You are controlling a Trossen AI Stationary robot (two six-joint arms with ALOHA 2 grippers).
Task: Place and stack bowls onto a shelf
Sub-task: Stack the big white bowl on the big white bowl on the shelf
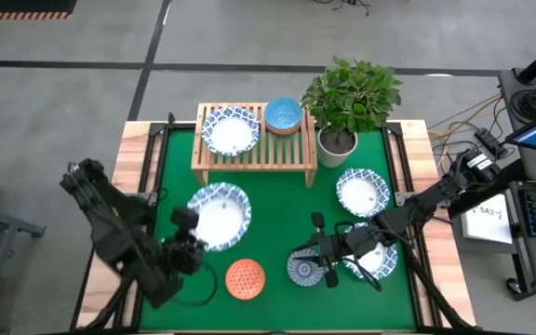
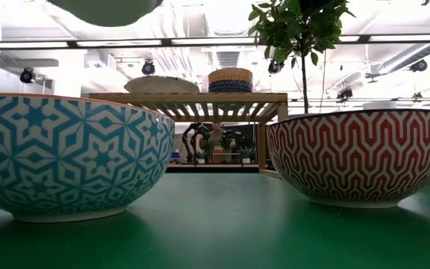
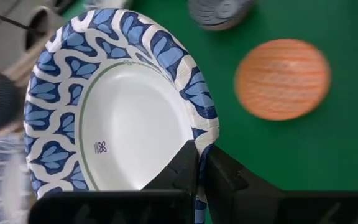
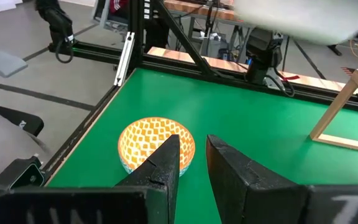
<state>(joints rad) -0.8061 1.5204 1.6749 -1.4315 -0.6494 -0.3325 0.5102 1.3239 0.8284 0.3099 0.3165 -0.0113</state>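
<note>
High view, from left to right: the left hand (image 1: 190, 244) moves high over the green surface (image 1: 277, 200), its fingers (image 3: 185, 168) pressed together on the rim of a wide white bowl with a blue patterned rim (image 1: 220, 214), which the left wrist view shows tilted. Just right of it lies the red-orange bowl (image 1: 245, 277). Behind them, the light-wood shelf (image 1: 253, 158) carries another blue-rimmed white bowl (image 1: 230, 129) and a blue bowl (image 1: 283, 115) side by side on its slats. Right of the shelf stands a potted plant (image 1: 350, 100). Further right the right hand (image 1: 328, 263) hovers by a small grey-blue bowl (image 1: 301, 269), fingers (image 4: 166, 158) slightly parted and gripping nothing. Two more blue-rimmed white bowls lie at right, one near the plant (image 1: 363, 191), one under the right arm (image 1: 377, 259).
</note>
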